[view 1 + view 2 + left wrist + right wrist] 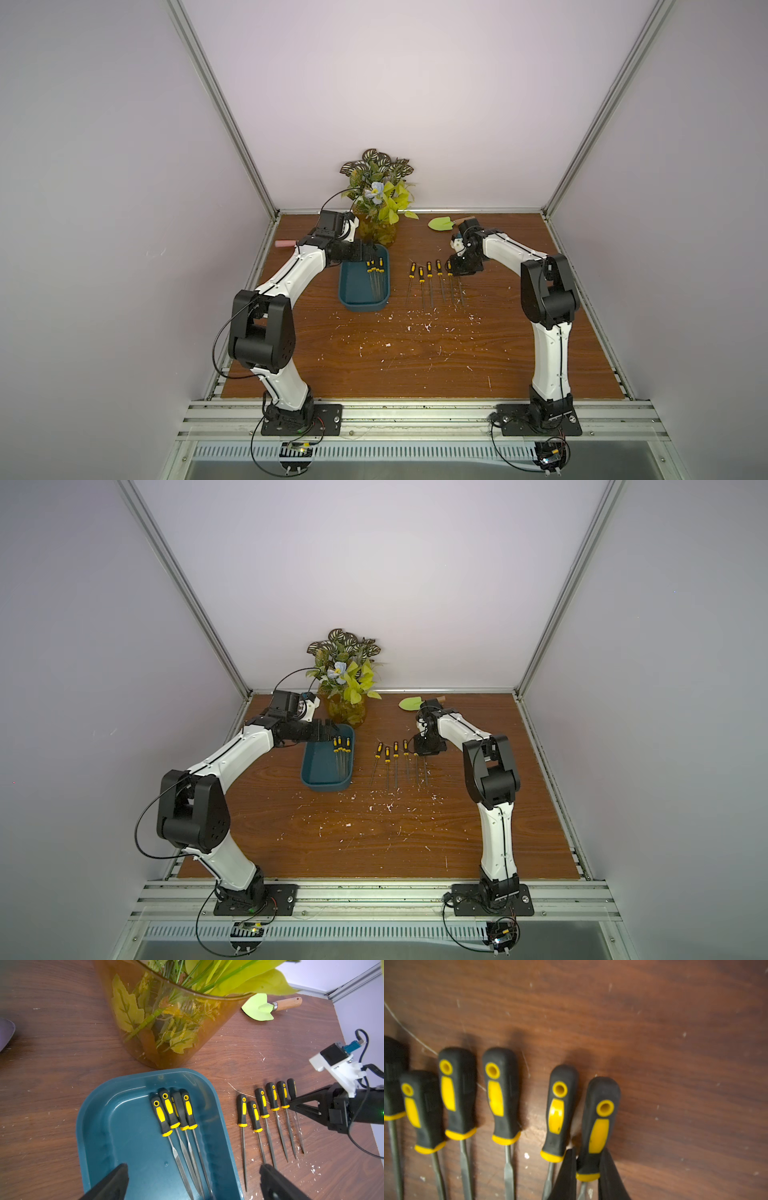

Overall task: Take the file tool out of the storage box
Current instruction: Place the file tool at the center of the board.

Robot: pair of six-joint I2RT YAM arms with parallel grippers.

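Dark teal plastic, rounded corners, low glossy walls: that's the storage box [87,1126], sitting on a wood-grain counter [374,365] scuffed and flecked with white. Four files [176,1111] lie bunched inside it. They have rubbery black handles with yellow inlays and collars and thin grey steel shafts, and they're packed against the wall nearest the other arm.

The left hand [194,1167] hangs over the box with its fingers spread as wide as they go, gripping nothing. The file shafts run between the two black fingertips [122,1169] in the wrist view.

Across the way, the right hand [588,1153] is pinched tight on the held file [600,1126], low on the handle just above the yellow collar. That file is the outermost in the row of files [430,274] laid side by side on the wood, apart from the box. I can't tell if it's touching the counter.

An amber glass vase [176,1047] of leaves crowds the box's far rim. A green trowel [259,1009] with a wooden handle lies by the back wall. Toward the near edge there's a broad run of open wood.
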